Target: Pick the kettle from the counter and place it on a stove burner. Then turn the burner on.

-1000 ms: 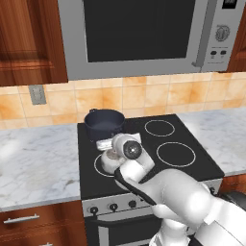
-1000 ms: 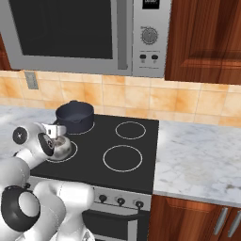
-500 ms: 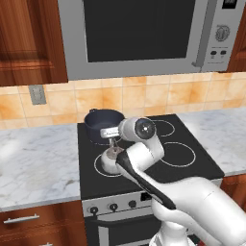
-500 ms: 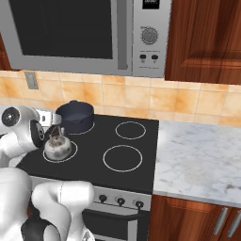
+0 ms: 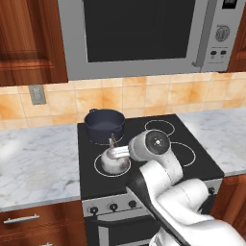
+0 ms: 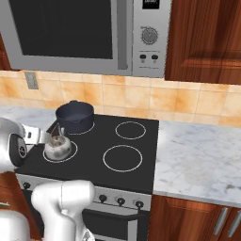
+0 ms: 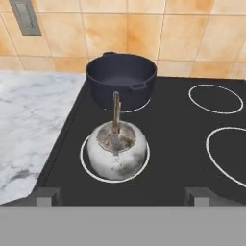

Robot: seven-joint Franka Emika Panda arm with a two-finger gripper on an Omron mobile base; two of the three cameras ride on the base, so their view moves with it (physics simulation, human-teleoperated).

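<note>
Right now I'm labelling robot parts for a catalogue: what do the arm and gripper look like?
The arm is glossy white, with rounded segments, dark bands at its joints and a round dark end cap. The gripper has two small, blocky grey finger tips. No cables or markings are visible.

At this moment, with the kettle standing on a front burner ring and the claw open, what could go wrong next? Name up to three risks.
1. The kettle stands close to the dark pot; a careless sweep of the arm could push one into the other.
2. The open claw is near the kettle's thin upright handle and might snag it.
3. Several knobs look alike; the wrong one could heat another burner ring.
</note>
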